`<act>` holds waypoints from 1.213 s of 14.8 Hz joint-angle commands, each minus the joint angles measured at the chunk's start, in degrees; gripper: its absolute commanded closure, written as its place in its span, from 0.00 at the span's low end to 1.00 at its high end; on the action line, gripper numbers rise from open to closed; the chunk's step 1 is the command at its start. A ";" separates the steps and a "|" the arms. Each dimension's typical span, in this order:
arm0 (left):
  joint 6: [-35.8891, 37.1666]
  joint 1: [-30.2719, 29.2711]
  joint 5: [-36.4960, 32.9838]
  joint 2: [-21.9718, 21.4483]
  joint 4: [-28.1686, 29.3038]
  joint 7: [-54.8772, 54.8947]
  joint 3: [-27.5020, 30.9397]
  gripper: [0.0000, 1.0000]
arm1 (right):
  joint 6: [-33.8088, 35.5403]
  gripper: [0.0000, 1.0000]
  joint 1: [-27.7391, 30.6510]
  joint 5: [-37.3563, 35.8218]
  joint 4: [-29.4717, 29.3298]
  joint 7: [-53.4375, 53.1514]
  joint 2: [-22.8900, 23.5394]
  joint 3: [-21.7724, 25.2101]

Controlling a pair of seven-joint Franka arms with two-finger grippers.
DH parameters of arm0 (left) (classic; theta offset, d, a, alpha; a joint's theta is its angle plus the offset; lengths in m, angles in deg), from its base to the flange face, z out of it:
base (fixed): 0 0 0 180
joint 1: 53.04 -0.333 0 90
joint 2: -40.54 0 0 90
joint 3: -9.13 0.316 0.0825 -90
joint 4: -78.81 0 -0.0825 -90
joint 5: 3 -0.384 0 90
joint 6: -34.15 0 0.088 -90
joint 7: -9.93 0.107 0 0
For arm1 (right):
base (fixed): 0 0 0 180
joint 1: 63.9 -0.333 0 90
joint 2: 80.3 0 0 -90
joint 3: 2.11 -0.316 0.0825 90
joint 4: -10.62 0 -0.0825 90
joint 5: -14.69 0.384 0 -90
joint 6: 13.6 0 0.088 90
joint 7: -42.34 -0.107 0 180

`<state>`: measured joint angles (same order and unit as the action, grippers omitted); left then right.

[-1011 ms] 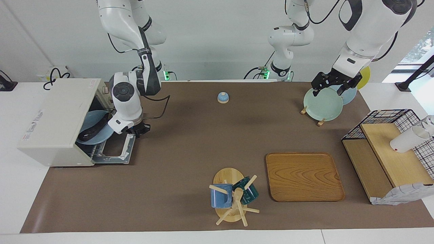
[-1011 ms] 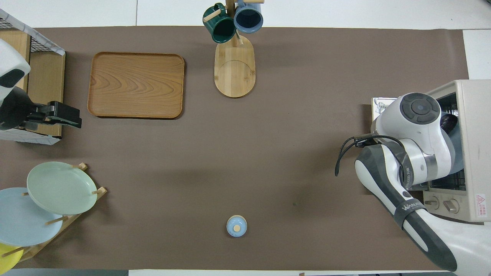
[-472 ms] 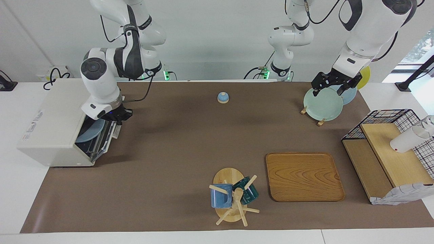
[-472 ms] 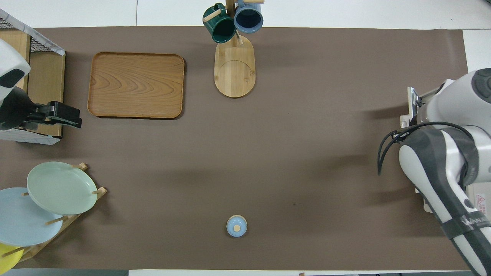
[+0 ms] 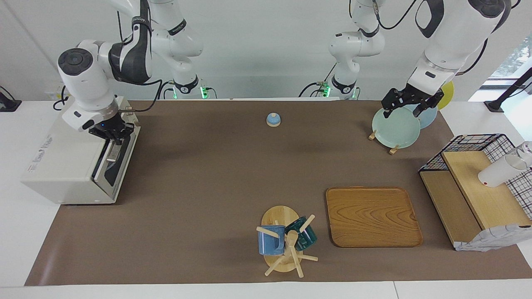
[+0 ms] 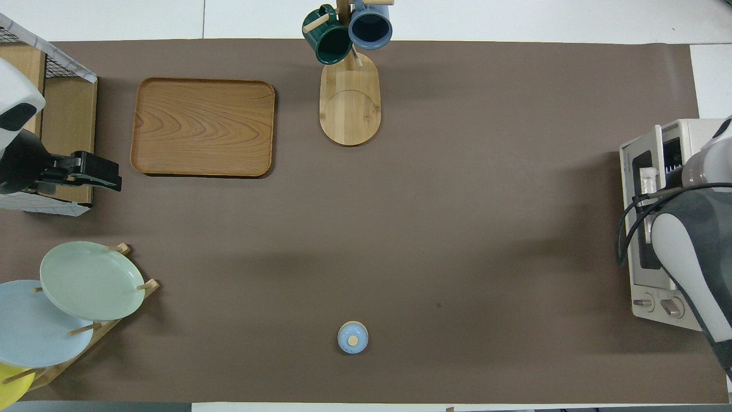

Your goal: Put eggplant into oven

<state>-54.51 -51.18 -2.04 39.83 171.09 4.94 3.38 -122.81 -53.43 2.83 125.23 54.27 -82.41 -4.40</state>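
One risk we see: our right gripper (image 5: 113,133), clenched at the top of the toaster oven's (image 5: 66,160) door (image 5: 114,160), could slip before it latches (eggplant hidden, presumably inside). Our left gripper (image 5: 409,101) waits released over the table between the tray and the plate rack

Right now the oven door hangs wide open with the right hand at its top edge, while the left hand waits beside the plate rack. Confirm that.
Not quite: the oven door is up, shut or all but shut, not wide open, as the facing view shows. The rest holds: the right hand is at the door's top edge, and the left hand waits beside the plate rack.
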 commanded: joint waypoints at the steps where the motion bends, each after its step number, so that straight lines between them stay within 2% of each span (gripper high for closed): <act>1: 0.50 0.07 -0.87 -1.05 0.71 0.24 0.22 0.00 | 3.99 1.00 0.87 -0.36 -0.96 1.43 -4.29 -0.26; 3: 0.50 0.07 -0.87 -1.05 0.71 0.24 0.22 0.00 | 10.30 1.00 0.08 6.89 -9.44 0.82 -4.14 -0.78; 5: 0.50 0.07 -0.87 -0.96 0.71 0.24 0.22 0.00 | 14.45 1.00 -0.88 10.54 -18.51 0.55 -0.01 -1.22; 7: 0.59 0.07 -0.87 -1.05 0.71 0.24 0.22 0.00 | 14.55 1.00 -2.73 10.36 -17.77 0.55 -0.17 -1.31; 8: 0.59 0.07 -0.87 -1.05 0.71 0.24 0.22 0.00 | 14.20 0.67 -2.91 10.37 -15.67 0.55 -0.87 -1.31; 9: 0.59 0.07 -0.87 -1.05 0.71 0.24 0.22 0.00 | 14.20 0.01 -2.91 10.63 -12.95 0.55 -2.01 -1.31; 12: 0.50 0.07 -0.87 -0.96 0.71 0.24 0.22 0.00 | 15.78 0.00 -4.05 10.19 -12.74 -2.07 -1.94 -1.40; 15: 0.50 0.07 -0.87 -0.96 0.79 0.24 0.22 0.00 | 19.72 0.00 -5.98 9.31 -18.26 -4.36 1.48 -0.79; 18: 0.50 0.07 -0.87 -1.05 0.79 0.24 0.22 0.00 | 20.35 0.00 -9.22 8.53 -20.13 -6.47 2.46 0.53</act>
<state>-54.51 -51.18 -2.04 39.83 171.09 4.94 3.38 -104.38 -60.19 12.00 108.27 49.57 -82.02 -5.07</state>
